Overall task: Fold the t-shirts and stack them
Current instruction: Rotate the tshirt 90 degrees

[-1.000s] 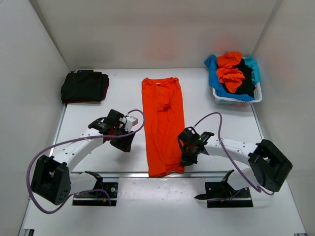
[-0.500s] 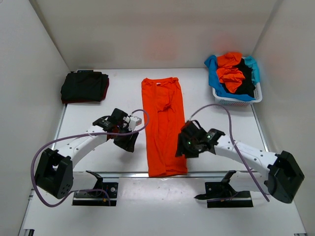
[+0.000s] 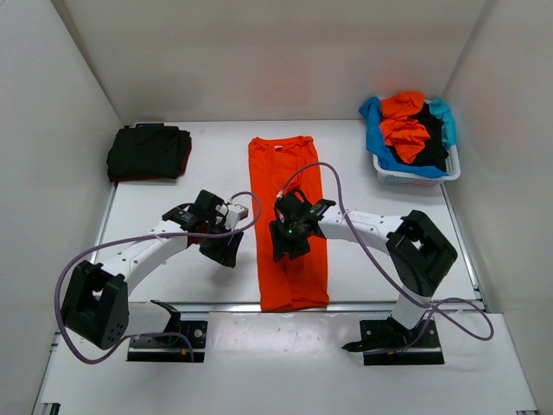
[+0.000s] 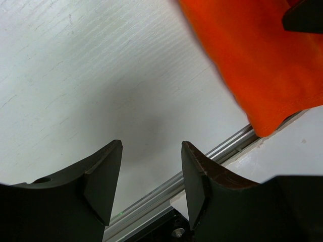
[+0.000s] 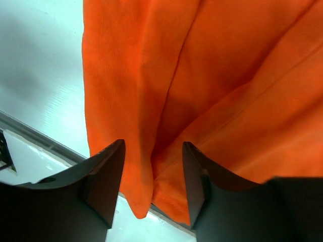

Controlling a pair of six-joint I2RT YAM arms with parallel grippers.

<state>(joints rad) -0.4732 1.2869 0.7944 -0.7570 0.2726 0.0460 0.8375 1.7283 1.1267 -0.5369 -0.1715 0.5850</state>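
Note:
A bright orange t-shirt [image 3: 287, 216], folded into a long strip, lies down the middle of the table. My right gripper [image 3: 283, 245] hovers over its left half, open; in the right wrist view the orange cloth [image 5: 227, 75] fills the space below the gripper [image 5: 154, 146] and nothing is pinched. My left gripper [image 3: 223, 251] stands open just left of the shirt, over bare table. From the left wrist the gripper [image 4: 151, 146] is empty, with the shirt's near corner [image 4: 262, 65] at upper right. A folded stack of black and dark red t-shirts [image 3: 149, 153] sits at the back left.
A white lattice basket [image 3: 417, 175] at the back right holds crumpled orange, light blue and black t-shirts [image 3: 404, 130]. A metal rail [image 3: 216, 305] runs along the table's near edge, just under the orange shirt's hem. White walls close in left, right and back.
My right gripper let go of the orange shirt's near right edge, opened, and swung left and away from me to above the shirt's middle. The left arm barely moved.

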